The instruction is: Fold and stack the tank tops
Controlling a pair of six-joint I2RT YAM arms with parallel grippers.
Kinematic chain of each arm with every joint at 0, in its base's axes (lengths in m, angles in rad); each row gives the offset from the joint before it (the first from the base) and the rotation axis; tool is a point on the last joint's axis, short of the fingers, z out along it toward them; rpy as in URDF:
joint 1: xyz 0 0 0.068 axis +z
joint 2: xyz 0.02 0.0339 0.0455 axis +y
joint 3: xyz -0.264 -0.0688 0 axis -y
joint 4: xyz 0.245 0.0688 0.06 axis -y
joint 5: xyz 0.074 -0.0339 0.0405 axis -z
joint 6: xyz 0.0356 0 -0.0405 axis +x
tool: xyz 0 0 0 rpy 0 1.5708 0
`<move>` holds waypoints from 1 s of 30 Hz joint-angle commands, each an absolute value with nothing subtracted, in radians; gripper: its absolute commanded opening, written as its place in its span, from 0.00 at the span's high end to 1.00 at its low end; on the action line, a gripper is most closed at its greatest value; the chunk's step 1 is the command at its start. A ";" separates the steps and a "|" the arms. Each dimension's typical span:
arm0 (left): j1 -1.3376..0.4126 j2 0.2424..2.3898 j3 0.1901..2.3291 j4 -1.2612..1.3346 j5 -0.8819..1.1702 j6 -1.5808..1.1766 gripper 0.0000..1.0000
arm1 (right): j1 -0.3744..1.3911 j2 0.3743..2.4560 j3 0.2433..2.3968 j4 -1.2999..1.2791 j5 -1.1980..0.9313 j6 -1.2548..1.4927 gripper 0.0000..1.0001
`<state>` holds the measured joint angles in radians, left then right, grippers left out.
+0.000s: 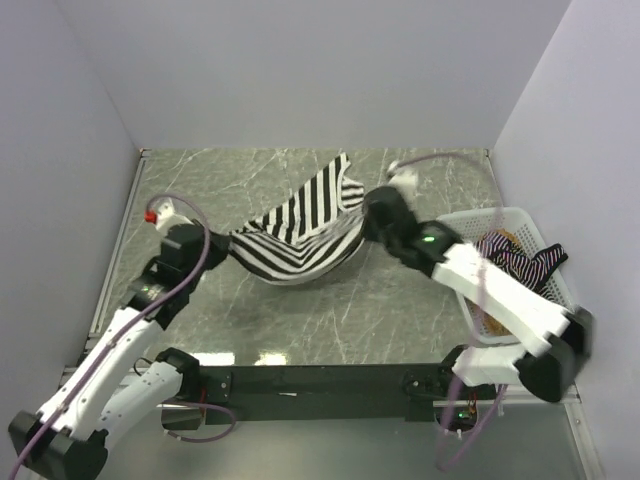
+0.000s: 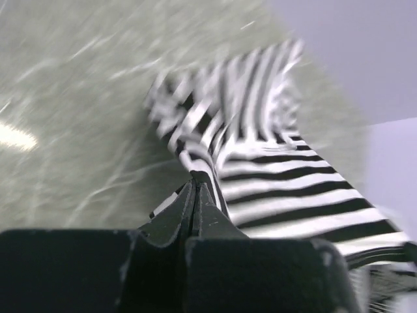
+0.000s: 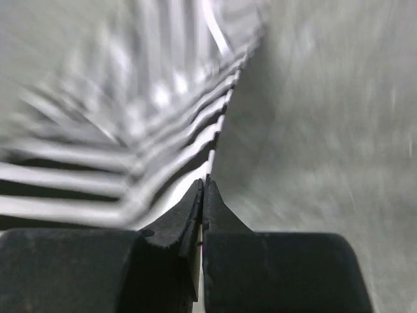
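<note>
**Top external: striped top slung between both pincers**

L pincer (image 1: 222,245) is clamped on one edge of the black-and-white striped tank top (image 1: 300,235), and R pincer (image 1: 365,215) is clamped on the opposite edge. Both wrist views agree: jaws together w/ cloth nipped at the tips, though both shots are blurred. The top sags in the middle, and its far part lies on the tabletop (image 1: 230,185) near centre-back. The thin-striped top (image 1: 530,265) is draped over the white mesh basket (image 1: 505,212) at R. A brown bit (image 1: 503,238) inside is prob. the tan top.

Step in hand, imo: spreading the striped top flat before folding.
- Hold both arms level and draw apart evenly til the sag goes.
- Lower w/o slack, hem square to the tabletop edge.
- Let go only once it lies flat.
- Risk: the nips look thin, so an edge could slip out.

Surface is grey-green marbled, glossy, w/ glare patches near the front. Plain pale walls (image 1: 300,70) close in three sides.
</note>
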<state>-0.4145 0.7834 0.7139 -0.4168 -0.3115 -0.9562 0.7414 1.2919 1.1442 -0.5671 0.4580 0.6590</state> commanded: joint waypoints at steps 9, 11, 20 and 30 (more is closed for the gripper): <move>-0.410 0.651 1.242 -0.450 -0.230 -0.957 1.00 | 0.732 1.063 1.834 -0.675 0.499 0.450 1.00; -0.410 0.641 1.282 -0.394 -0.238 -0.982 0.99 | 0.730 1.103 1.943 -0.669 0.488 0.417 1.00; -0.410 0.692 1.312 -0.309 -0.236 -1.048 0.99 | 0.730 1.290 2.169 -0.713 0.437 0.388 1.00; -0.400 0.951 1.327 -0.073 -0.308 -0.931 0.99 | 0.531 1.443 2.060 -0.493 0.231 0.399 1.00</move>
